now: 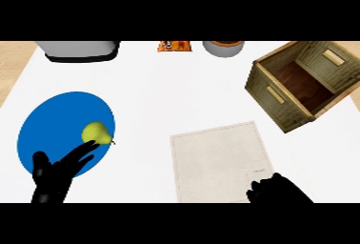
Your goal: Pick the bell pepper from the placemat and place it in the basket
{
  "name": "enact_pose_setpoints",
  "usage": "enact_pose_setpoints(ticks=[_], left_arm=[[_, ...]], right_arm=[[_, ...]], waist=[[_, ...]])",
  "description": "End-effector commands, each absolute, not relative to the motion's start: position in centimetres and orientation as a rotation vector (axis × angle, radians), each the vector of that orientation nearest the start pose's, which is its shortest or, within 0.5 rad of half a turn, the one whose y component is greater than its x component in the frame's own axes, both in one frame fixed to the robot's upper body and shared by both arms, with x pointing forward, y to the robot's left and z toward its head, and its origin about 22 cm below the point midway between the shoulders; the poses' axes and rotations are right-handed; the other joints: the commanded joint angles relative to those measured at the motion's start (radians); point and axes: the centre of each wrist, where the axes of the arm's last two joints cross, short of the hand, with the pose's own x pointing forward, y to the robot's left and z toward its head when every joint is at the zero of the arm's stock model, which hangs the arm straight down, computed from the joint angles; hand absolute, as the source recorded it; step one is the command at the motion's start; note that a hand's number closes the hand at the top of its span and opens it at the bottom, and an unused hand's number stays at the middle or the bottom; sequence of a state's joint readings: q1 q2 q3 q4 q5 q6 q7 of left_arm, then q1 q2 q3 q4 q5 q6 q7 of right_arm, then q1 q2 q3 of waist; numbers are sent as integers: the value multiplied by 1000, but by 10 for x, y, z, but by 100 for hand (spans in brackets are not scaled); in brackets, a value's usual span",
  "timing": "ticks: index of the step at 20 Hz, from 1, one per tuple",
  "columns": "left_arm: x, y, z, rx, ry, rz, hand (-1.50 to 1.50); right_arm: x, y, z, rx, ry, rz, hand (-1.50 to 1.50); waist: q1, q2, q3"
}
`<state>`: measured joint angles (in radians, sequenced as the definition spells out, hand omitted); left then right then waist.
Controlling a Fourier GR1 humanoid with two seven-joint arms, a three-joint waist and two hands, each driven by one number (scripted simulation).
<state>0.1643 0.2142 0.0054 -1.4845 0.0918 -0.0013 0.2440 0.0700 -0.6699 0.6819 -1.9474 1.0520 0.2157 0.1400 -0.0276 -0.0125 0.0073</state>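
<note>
Fingers: left hand (51,178) splayed, released, over plate's near part; right hand (277,190) hold cannot be told.
Bell pepper: unseen on placemat (211,162) — perhaps under right hand (a judgement).
Basket (281,102): shows nothing inside — placing remains.

I have my left hand (56,174) low on the left of the head view, coming up from the lower edge. Its fingers (83,151) are straight and fanned apart, pointing up and to the right — an open hand, curled round nothing. The palm slants the same way as the fingers. My right hand (277,190) sits at the lower edge on the right, a dark mass only partly in view — I cannot make out how it is set. The two hands are well apart, the left standing higher in the view than the right.
</note>
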Motion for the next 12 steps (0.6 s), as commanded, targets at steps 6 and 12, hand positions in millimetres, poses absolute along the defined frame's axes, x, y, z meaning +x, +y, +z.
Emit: enact_pose_setpoints(ticks=[6,12], left_arm=[[189,309,-41,162,-1026,15,0],[184,295,-47,163,-1028,-3,0]], right_arm=[[128,-200,102,-230,-1711,1119,150],[114,-227,175,-237,-1909,845,150]], waist=[[-18,17,-4],[-2,15,-8]])
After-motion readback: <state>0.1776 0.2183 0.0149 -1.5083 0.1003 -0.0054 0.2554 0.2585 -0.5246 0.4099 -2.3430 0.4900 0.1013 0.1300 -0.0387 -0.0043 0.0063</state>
